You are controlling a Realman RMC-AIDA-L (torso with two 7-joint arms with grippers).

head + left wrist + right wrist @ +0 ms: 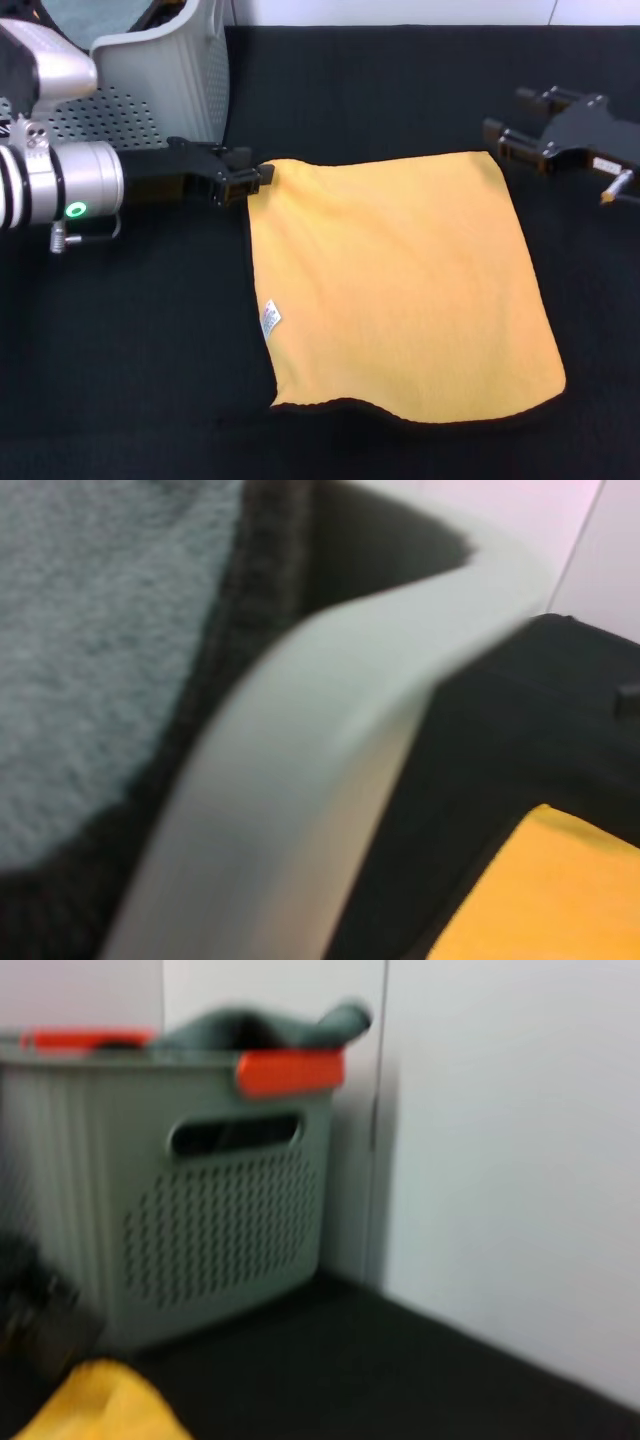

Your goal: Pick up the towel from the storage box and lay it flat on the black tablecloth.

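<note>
Spreading is nearly complete: the towel [400, 285] lies flat at frame centre on the black tablecloth [130, 350]. The left gripper [250, 182] jaws are opening just above its upper-left corner; the right gripper [507, 140], upper right, stands open and clear. Retract toward the storage box [170, 70] without dragging the cloth.

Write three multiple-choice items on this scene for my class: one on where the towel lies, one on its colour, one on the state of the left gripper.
1. Where is the towel?
A. in the storage box
B. on the black tablecloth
C. hanging from the right gripper

2. What colour is the towel?
A. yellow-orange
B. red
C. white

3. What is the left gripper doing?
A. parked far from the towel
B. reaching inside the box
C. at the towel's corner

Answers: 1 B, it lies spread on the black tablecloth, beside the storage box. 2 A, its whole surface is yellow-orange. 3 C, its tips are just above the corner nearest the box; the right gripper sits just off the opposite corner.
</note>
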